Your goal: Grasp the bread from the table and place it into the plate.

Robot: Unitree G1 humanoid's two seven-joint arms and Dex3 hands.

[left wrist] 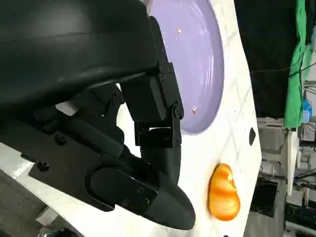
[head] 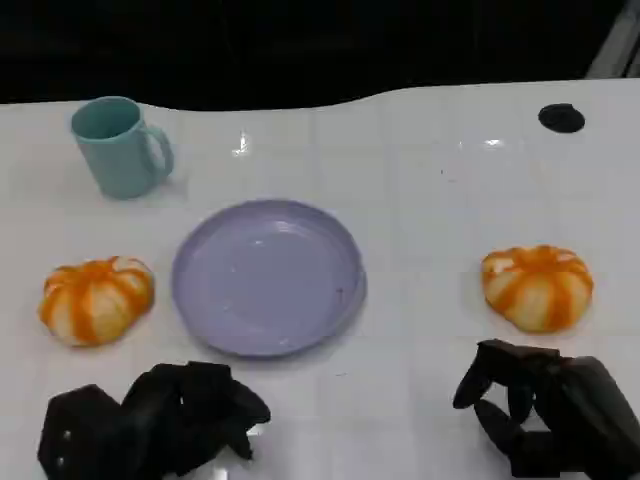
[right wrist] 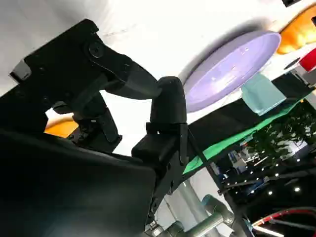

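Black right hand (head: 545,405) hovers near bread (head: 537,287), seemingly empty.

Lab or test room: white table (head: 420,180), green backdrop cloth (left wrist: 296,69), equipment racks with indicator lights (right wrist: 276,182).

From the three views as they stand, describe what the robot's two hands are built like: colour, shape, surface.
Both hands are matte black. The left hand has chunky, blocky finger segments joined by visible screws and hinge brackets, behind a smooth rounded shell, as its wrist view shows. The right hand matches it: angular black links, rounded fingertips, a glossy curved shell. No markings or cables are plainly visible.
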